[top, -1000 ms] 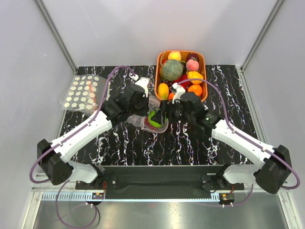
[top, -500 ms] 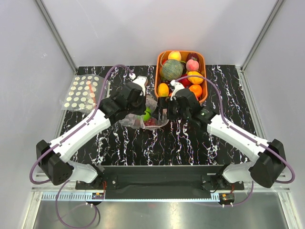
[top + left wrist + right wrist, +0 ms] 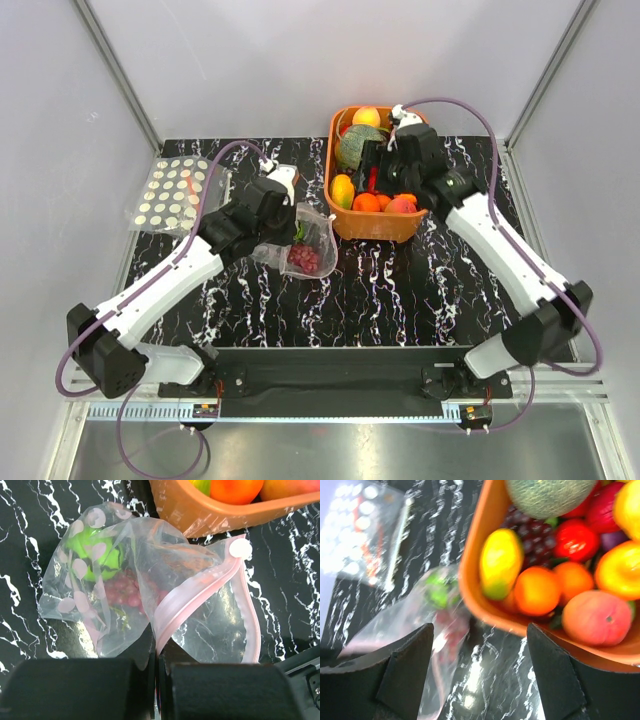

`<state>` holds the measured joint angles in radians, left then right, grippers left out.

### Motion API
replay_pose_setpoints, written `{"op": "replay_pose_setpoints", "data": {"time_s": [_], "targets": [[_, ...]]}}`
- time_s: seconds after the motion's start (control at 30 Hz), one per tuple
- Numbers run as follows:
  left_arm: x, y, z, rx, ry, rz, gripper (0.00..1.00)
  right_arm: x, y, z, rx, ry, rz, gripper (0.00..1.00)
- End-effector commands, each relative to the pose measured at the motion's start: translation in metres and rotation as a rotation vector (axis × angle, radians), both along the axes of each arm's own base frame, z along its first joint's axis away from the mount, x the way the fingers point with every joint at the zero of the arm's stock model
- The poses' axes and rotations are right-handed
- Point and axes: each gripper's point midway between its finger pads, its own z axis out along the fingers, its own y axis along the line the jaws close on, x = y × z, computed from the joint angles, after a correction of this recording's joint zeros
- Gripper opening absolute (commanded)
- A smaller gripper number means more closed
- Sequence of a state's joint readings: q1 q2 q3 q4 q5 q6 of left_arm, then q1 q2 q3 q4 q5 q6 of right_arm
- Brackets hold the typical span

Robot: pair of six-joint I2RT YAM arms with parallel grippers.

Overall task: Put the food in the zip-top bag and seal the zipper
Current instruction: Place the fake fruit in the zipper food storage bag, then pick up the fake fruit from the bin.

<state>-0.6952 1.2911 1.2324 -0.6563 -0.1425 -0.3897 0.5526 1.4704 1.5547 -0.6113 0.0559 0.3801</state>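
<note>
left gripper [image 3: 156, 656] clamped on pink press-seal zipper [image 3: 192, 593] of pink-dotted clear zip-top bag [image 3: 112, 587] | right gripper [image 3: 480, 630] spread, empty, above orange plastic basket [image 3: 470, 587] | risk: one-point hold, mouth may sag shut before loading

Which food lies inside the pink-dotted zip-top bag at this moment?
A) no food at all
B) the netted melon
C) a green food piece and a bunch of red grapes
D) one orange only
C: in the left wrist view, a green food piece and red grapes show through the clear plastic of the zip-top bag.
</note>
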Motion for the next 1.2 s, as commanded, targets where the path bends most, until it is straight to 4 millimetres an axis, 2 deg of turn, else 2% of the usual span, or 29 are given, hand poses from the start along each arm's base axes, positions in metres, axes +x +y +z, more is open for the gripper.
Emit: {"op": "replay_pose_setpoints", "data": {"time_s": [0.0, 0.07, 0.1, 0.13, 0.2, 0.23, 0.4, 0.67, 0.73, 0.77, 0.8, 0.83, 0.97, 1.0, 1.07, 1.13, 1.17], "targets": [[0.003, -0.001, 0.016, -0.036, -0.061, -0.014, 0.0, 0.025, 0.004, -0.018, -0.012, 0.076, 0.025, 0.83], [0.003, -0.001, 0.017, -0.032, -0.065, -0.016, 0.0, 0.036, 0.01, -0.024, -0.001, 0.094, 0.023, 0.82], [0.003, 0.0, 0.018, -0.03, -0.068, -0.015, 0.0, 0.044, 0.013, -0.019, 0.017, 0.083, 0.016, 0.81], [0.003, 0.0, 0.018, -0.029, -0.069, -0.016, 0.0, 0.053, 0.018, -0.034, 0.01, 0.114, 0.016, 0.79], [0.003, -0.001, 0.019, -0.029, -0.065, -0.021, 0.0, 0.065, 0.025, -0.035, 0.025, 0.117, 0.005, 0.79], [0.002, -0.001, 0.019, -0.033, -0.063, -0.026, 0.0, 0.074, 0.028, -0.052, 0.015, 0.148, 0.001, 0.78], [-0.001, -0.003, 0.021, -0.029, -0.051, -0.046, 0.0, 0.101, 0.039, -0.083, 0.005, 0.188, -0.019, 0.77], [0.0, -0.003, 0.021, -0.016, -0.048, -0.059, 0.0, 0.116, 0.048, -0.124, -0.012, 0.249, -0.027, 0.77], [-0.001, -0.005, 0.022, -0.017, -0.048, -0.066, 0.0, 0.116, 0.049, -0.136, -0.021, 0.274, -0.025, 0.72], [0.0, -0.005, 0.023, -0.017, -0.05, -0.067, 0.0, 0.116, 0.049, -0.137, -0.023, 0.275, -0.024, 0.66], [0.0, -0.004, 0.023, -0.014, -0.049, -0.067, 0.0, 0.116, 0.047, -0.137, -0.024, 0.274, -0.026, 0.55], [0.001, -0.004, 0.024, -0.012, -0.052, -0.066, 0.0, 0.115, 0.046, -0.135, -0.025, 0.268, -0.029, 0.53], [0.001, -0.003, 0.025, 0.001, -0.05, -0.067, 0.0, 0.111, 0.036, -0.107, -0.035, 0.199, -0.04, 0.46], [0.001, -0.003, 0.026, 0.001, -0.051, -0.066, 0.0, 0.106, 0.032, -0.089, -0.029, 0.165, -0.038, 0.46], [0.001, -0.002, 0.027, 0.006, -0.056, -0.067, 0.0, 0.099, 0.027, -0.073, -0.035, 0.133, -0.024, 0.45], [0.003, -0.002, 0.027, 0.017, -0.058, -0.072, 0.0, 0.084, 0.019, -0.049, -0.028, 0.091, -0.012, 0.45], [0.003, -0.002, 0.028, 0.026, -0.054, -0.076, 0.0, 0.075, 0.015, -0.051, -0.042, 0.099, -0.006, 0.44]]}}
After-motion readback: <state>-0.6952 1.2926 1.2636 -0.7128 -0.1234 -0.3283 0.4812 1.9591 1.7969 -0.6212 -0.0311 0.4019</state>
